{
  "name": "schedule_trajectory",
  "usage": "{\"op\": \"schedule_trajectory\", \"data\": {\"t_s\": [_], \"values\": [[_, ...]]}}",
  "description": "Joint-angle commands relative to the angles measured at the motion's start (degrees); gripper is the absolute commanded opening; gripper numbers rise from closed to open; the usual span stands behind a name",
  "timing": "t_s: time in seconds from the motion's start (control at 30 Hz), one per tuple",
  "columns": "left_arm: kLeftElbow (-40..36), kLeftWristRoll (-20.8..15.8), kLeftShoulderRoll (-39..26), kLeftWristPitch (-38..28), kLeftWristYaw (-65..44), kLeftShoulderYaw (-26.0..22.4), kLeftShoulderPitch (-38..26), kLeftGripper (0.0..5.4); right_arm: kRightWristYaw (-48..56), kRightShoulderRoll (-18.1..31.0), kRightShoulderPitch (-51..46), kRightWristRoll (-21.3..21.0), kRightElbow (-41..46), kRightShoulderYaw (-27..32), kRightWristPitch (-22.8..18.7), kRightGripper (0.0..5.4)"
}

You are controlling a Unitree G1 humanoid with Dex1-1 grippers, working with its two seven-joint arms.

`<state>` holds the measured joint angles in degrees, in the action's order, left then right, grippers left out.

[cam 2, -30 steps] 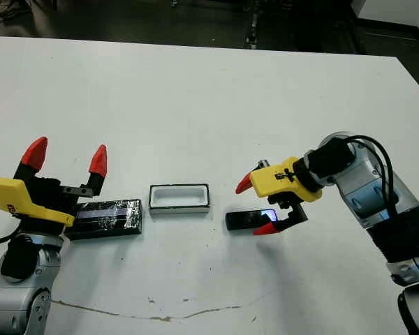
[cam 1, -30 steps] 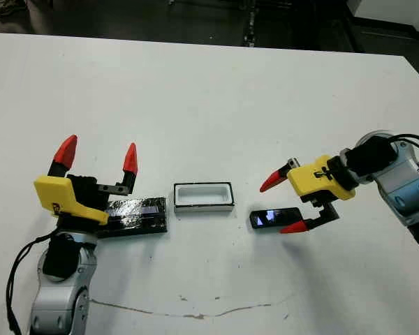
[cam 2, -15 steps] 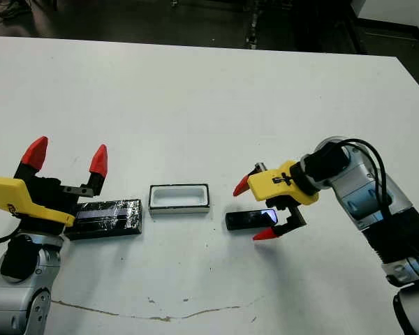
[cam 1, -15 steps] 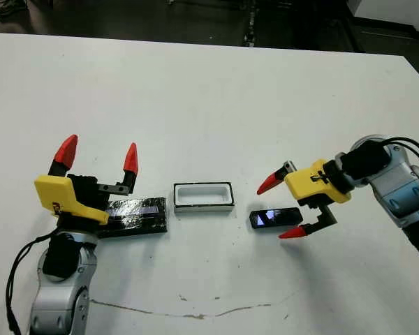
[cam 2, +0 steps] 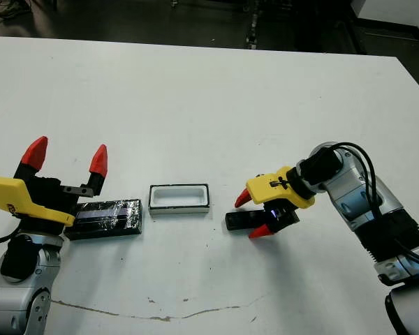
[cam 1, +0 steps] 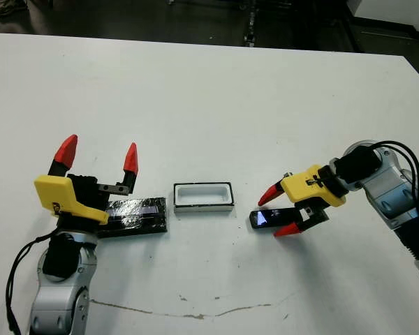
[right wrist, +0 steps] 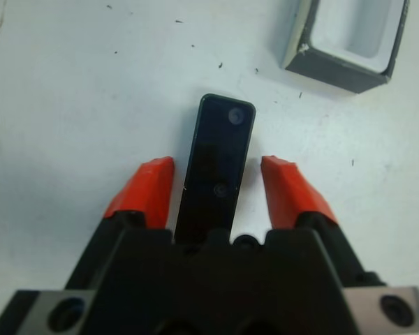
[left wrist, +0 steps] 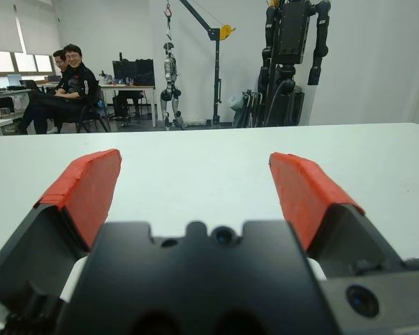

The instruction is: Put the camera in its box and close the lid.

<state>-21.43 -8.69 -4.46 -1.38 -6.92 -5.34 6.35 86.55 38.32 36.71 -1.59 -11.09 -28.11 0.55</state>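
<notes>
The camera (cam 1: 267, 218), a small black oblong with a pale screen, lies flat on the white table just right of the box (cam 1: 203, 196), an open white tray. My right gripper (cam 1: 276, 213) is down over the camera's right end and open. In the right wrist view its red fingers (right wrist: 148, 188) straddle the camera (right wrist: 216, 164), with a gap on each side. The glossy black lid (cam 1: 136, 213) lies left of the box. My left gripper (cam 1: 99, 153) hangs open above the lid's left end, holding nothing.
A thin brownish mark (cam 1: 195, 314) runs along the table near the front. The table's far edge (cam 1: 195, 43) meets dark floor. In the left wrist view, seated people (left wrist: 63, 77) and robot stands (left wrist: 293, 63) show beyond the table.
My right gripper has come down and slid left along the camera, and its fingers have narrowed around it. Camera, box, lid and left gripper have not moved.
</notes>
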Motion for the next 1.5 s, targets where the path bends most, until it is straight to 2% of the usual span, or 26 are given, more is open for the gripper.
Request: {"op": "schedule_trajectory", "data": {"t_s": [0.03,0.27,0.53,0.63,0.77,0.87,0.93,1.2,1.37,1.5], "values": [[-0.1,0.4,-0.1,0.3,0.3,0.1,0.7,5.40,-2.0,-0.6,-2.2,-0.1,-1.3,0.6,-0.9,2.73],[-0.3,0.2,0.1,0.5,0.4,0.1,0.8,5.40,-5.8,-1.8,-4.7,0.7,-1.3,2.9,-2.3,1.68],[0.0,0.6,-0.1,0.0,0.4,0.2,0.7,5.40,-6.4,-3.6,-3.8,4.7,-4.4,6.6,-5.2,1.65],[-0.4,0.8,0.0,0.4,0.6,0.3,0.8,5.40,-6.3,-3.7,-1.7,6.1,-4.8,8.0,-10.3,1.65],[-0.1,1.4,-0.1,0.1,0.8,0.3,0.8,5.40,-5.8,-4.6,1.9,10.3,-6.2,11.3,-19.4,1.65],[-0.2,1.6,0.0,0.3,0.9,0.3,0.8,5.40,-7.1,-4.5,5.2,11.8,-5.9,13.1,-25.9,1.65],[-0.4,1.8,0.2,0.5,1.2,0.4,0.9,5.40,-8.0,-5.1,7.1,13.0,-6.1,14.6,-28.2,1.65],[-0.8,2.1,0.4,1.0,2.1,0.8,0.9,5.40,-15.5,-9.5,11.2,14.7,-10.0,18.8,-29.0,1.65],[-0.8,2.5,0.2,1.1,2.3,1.0,0.8,5.40,-18.8,-12.4,11.6,14.7,-9.3,18.0,-31.6,1.65],[-0.6,2.2,0.1,0.8,2.0,1.0,0.7,5.40,-18.9,-15.5,11.4,15.0,-10.5,17.2,-30.8,1.65]]}}
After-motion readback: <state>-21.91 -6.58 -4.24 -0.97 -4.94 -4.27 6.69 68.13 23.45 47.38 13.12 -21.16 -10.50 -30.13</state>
